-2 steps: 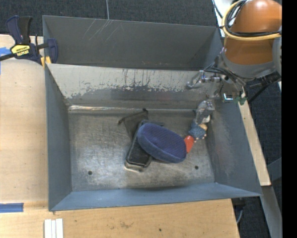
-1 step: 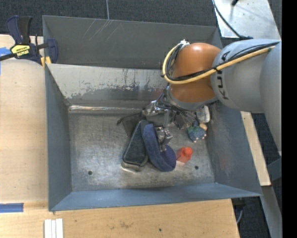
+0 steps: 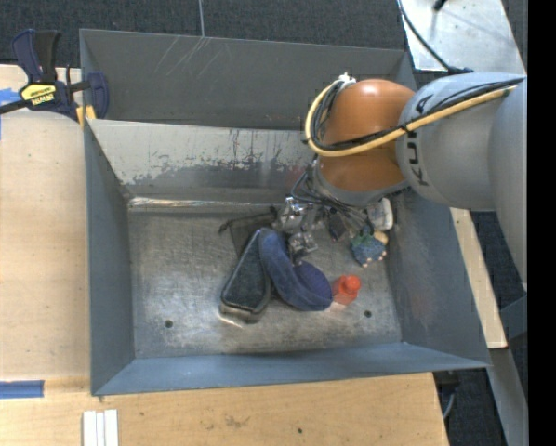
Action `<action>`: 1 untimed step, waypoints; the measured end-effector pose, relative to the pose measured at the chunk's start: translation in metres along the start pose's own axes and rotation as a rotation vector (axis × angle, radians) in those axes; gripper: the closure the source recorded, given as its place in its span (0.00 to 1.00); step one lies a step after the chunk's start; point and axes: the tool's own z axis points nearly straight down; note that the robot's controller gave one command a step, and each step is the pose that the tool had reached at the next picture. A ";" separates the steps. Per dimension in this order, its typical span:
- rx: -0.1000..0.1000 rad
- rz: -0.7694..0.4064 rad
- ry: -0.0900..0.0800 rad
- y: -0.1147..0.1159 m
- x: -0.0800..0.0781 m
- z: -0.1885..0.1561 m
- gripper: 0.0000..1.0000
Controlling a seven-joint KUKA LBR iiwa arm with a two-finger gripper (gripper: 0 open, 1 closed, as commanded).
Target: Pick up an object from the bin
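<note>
From my station, the pick looks barely begun: nothing is lifted, and every item I can make out lies on the floor of the bin (image 3: 166,277). The end effector (image 3: 301,232) is low in the bin, under the arm's orange cover (image 3: 366,137), at about 1 o'clock from the floor's centre. I cannot tell whether it is open or closed; the metal parts there run together with the clutter beneath them, and I see nothing clearly gripped.

Directly below it, stretching away towards 5 o'clock, lies a dark blue soft piece (image 3: 295,282). It is a rounded, padded cloth shape, thicker at its lower end, and I judge it the likeliest candidate. It leans against a black oblong case (image 3: 244,284) on its 9 o'clock side, the two touching along their length.

A small red piece (image 3: 348,288) sits just beside the blue one at 3 o'clock. A teal lump (image 3: 365,247) and a white bit (image 3: 381,214) lie near the end effector at 3 o'clock.

What remains, as I judge it: secure a grip, lift clear, and check that the case does not drag along.
</note>
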 end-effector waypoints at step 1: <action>-0.005 -0.286 -0.006 -0.018 -0.020 -0.203 1.00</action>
